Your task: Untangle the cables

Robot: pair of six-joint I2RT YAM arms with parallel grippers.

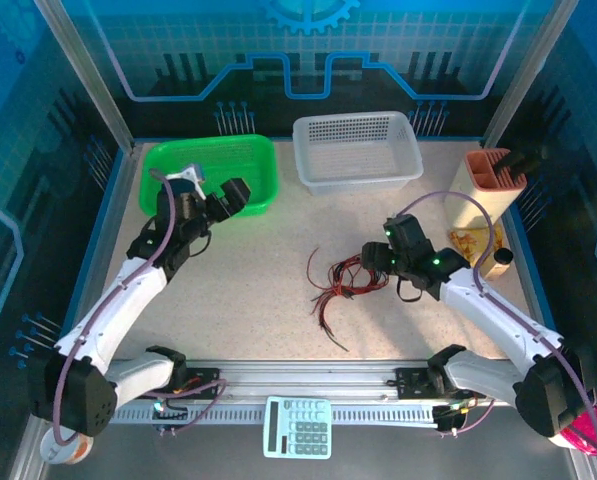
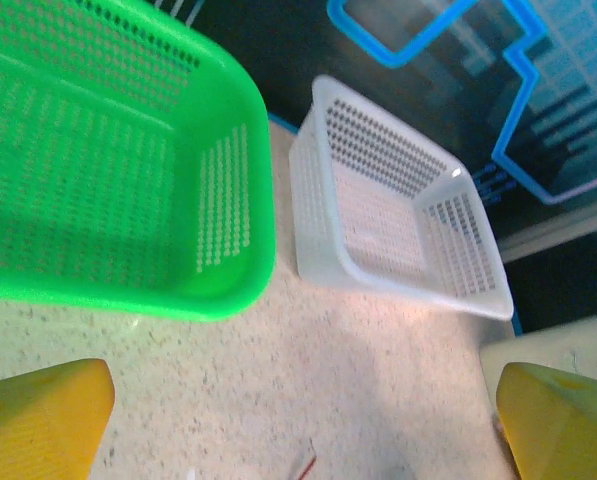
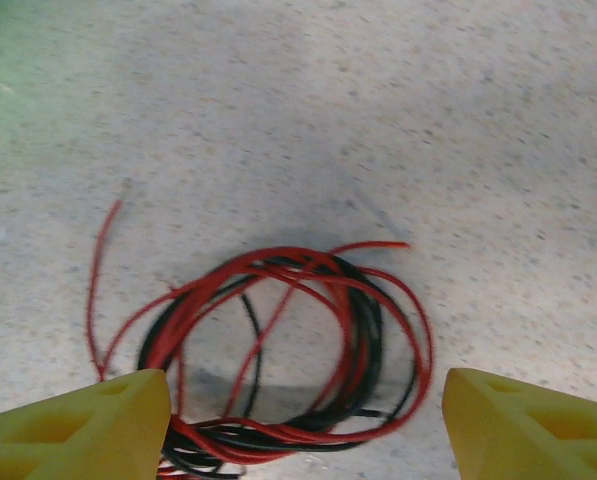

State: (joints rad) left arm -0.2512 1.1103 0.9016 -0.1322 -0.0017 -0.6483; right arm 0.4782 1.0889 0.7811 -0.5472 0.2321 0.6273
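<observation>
Your right jaws stand partly open, low over the worktop [image 1: 268,310] a little right of centre; in the right wrist view the yellow fingertips [image 3: 88,425] sit at the two bottom corners, well apart, and the cables [image 3: 278,340] lie between them; the jaws grip nothing; the coil's near-left loops run right up to the left fingertip, and you cannot tell whether they touch it. The cables are a loose tangle of thin red and black strands lying flat on the worktop, coiled into a rough ring, with one red end curving away on the left; from above, more loose ends trail out of the bunch toward the near edge. Your left jaws are fully open and empty; their yellow fingertips [image 2: 38,425] frame bare worktop in the left wrist view, with the green basket [image 2: 128,150] just beyond them on the left and the white basket [image 2: 398,200] beside it on the right; from above, those jaws hover at the green basket's near-right corner, well apart from the cables.
</observation>
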